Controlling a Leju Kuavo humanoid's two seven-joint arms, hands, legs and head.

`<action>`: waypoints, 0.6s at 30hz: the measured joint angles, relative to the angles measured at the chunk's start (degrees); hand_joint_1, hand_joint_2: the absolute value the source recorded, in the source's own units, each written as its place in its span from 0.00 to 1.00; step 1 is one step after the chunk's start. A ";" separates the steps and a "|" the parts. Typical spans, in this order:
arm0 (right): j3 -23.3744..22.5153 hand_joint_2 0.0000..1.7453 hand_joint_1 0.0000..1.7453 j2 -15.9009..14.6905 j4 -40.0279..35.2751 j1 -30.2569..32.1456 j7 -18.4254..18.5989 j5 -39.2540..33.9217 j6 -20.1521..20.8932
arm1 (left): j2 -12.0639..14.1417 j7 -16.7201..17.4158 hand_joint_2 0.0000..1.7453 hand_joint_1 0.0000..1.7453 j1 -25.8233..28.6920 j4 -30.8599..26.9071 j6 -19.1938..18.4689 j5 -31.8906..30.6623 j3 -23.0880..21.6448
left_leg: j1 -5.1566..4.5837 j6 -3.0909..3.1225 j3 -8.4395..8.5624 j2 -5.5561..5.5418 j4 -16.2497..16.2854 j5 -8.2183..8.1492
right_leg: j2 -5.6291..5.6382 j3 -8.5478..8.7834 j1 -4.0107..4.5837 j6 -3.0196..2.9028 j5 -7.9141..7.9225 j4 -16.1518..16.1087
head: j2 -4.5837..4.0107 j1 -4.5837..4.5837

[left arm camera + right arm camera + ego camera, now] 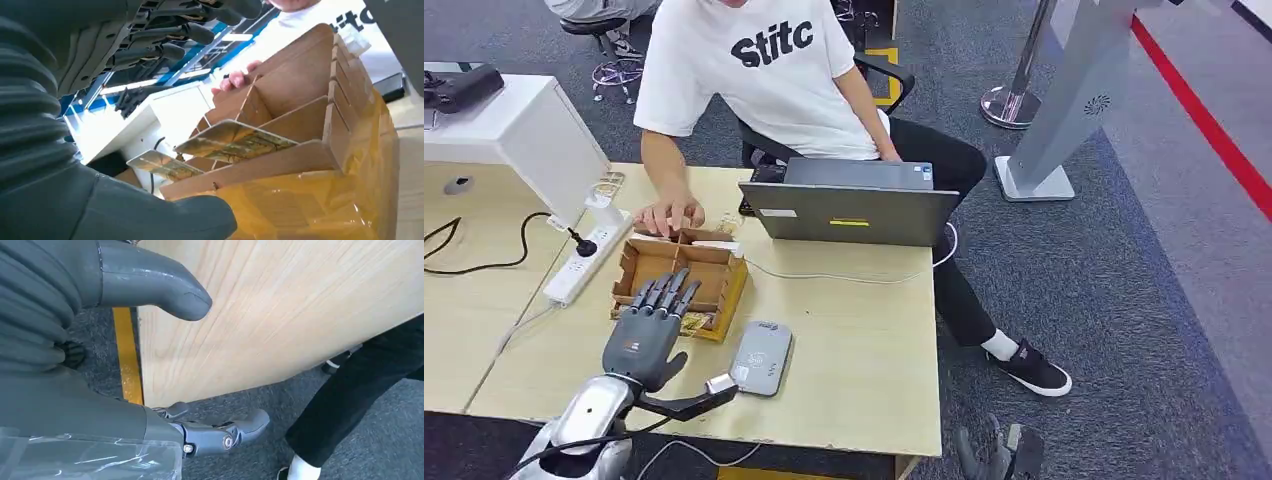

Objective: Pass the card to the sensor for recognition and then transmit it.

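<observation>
A brown cardboard box (724, 272) with dividers sits on the wooden table (854, 340). In the left wrist view its compartments (300, 105) hold gold-patterned cards (235, 142), one lying tilted across a divider and another (162, 165) lower. My left hand (652, 325) hovers over the box's near edge with fingers spread and nothing in it. A grey card sensor (761, 357) lies flat just right of that hand. My right hand (996, 452) hangs below the table's front right corner, fingers apart and empty; in the right wrist view its thumb (155, 282) is beside the table's side panel.
A person in a white shirt (754, 70) sits behind the table, one hand (669, 215) resting at the box's far edge. An open grey laptop (854, 205) stands right of the box. A white power strip (584, 260) and a white cabinet (514, 130) lie left.
</observation>
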 joint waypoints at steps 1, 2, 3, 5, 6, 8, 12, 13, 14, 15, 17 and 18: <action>0.04 1.00 0.00 0.00 0.06 0.00 0.00 -0.02 0.00 | -0.02 -0.37 1.00 0.00 0.00 0.09 0.45 -0.17 0.07 | 0.00 0.00 0.00 0.00 0.00 0.00 | 0.00 0.00 0.00 0.00 0.00 0.00 | 0.00 0.00; 0.07 1.00 0.00 0.00 0.09 -0.01 0.00 -0.04 0.00 | -0.07 -0.70 1.00 0.00 -0.02 0.22 0.72 -0.28 0.11 | 0.00 0.00 0.00 0.00 0.00 0.00 | 0.00 0.00 0.00 0.00 0.00 0.00 | 0.02 0.00; 0.13 1.00 0.00 0.00 0.17 -0.03 0.00 -0.07 0.02 | -0.09 -0.85 1.00 0.00 -0.01 0.35 0.83 -0.57 0.11 | 0.00 0.00 0.00 0.00 0.00 0.00 | 0.00 0.00 0.00 0.00 0.00 0.00 | 0.02 0.00; 0.15 1.00 0.00 0.00 0.26 -0.03 0.00 -0.09 0.02 | -0.11 -0.96 1.00 0.00 -0.02 0.63 0.94 -0.79 0.11 | 0.00 0.00 0.00 0.00 0.00 0.00 | 0.00 0.00 0.00 0.00 0.00 0.00 | 0.00 0.00; 0.17 1.00 0.00 0.00 0.35 -0.04 0.00 -0.09 0.02 | -0.13 -1.05 1.00 0.00 -0.02 0.79 1.16 -0.90 0.11 | 0.00 0.00 0.00 0.00 0.00 0.00 | 0.00 0.00 0.00 0.00 0.00 0.00 | 0.00 0.00; 0.30 1.00 0.00 0.00 0.52 -0.05 -0.04 -0.15 0.02 | -0.26 -1.14 1.00 0.00 -0.02 0.89 1.68 -1.14 0.11 | 0.00 0.00 0.00 0.00 0.00 0.00 | 0.00 0.00 0.00 0.00 0.00 0.00 | 0.02 0.02; 0.61 1.00 0.00 0.00 0.63 -0.06 -0.20 -0.22 0.00 | -0.52 -1.18 1.00 1.00 -0.01 1.09 1.92 -1.20 0.15 | 0.00 0.00 0.00 0.00 0.00 0.00 | 0.00 0.00 0.00 0.00 0.00 0.00 | 0.02 0.00; 0.63 1.00 0.00 0.00 0.66 -0.06 -0.24 -0.26 0.00 | -0.55 -1.18 1.00 1.00 -0.01 1.11 1.92 -1.20 0.19 | 0.00 0.00 0.00 0.00 0.00 0.00 | 0.00 0.00 0.00 0.00 0.00 0.00 | 0.02 0.00; 0.63 1.00 0.00 0.00 0.68 -0.06 -0.26 -0.26 0.02 | -0.57 -1.18 1.00 1.00 -0.01 1.11 1.92 -1.20 0.22 | 0.00 0.00 0.00 0.00 0.00 0.00 | 0.00 0.00 0.00 0.00 0.00 0.00 | 0.00 0.00; 0.68 1.00 0.00 0.00 0.70 -0.06 -0.31 -0.35 0.00 | -0.61 -1.18 1.00 1.00 0.00 1.11 1.92 -1.20 0.28 | 0.00 0.00 0.00 0.00 0.00 0.00 | 0.00 0.00 0.00 0.00 0.00 0.00 | 0.00 0.00; 0.72 1.00 0.00 0.00 0.70 -0.06 -0.35 -0.46 0.02 | -0.63 -1.18 1.00 1.00 0.00 1.11 1.88 -1.11 0.35 | 0.00 0.00 0.00 0.00 0.00 0.00 | 0.00 0.00 0.00 0.00 0.00 0.00 | 0.02 0.00; 0.74 1.00 0.00 0.00 0.70 -0.06 -0.37 -0.54 0.02 | -0.63 -1.18 1.00 1.00 0.00 1.14 1.88 -1.11 0.37 | 0.00 0.00 0.00 0.00 0.00 0.00 | 0.00 0.00 0.00 0.00 0.00 0.00 | 0.00 0.00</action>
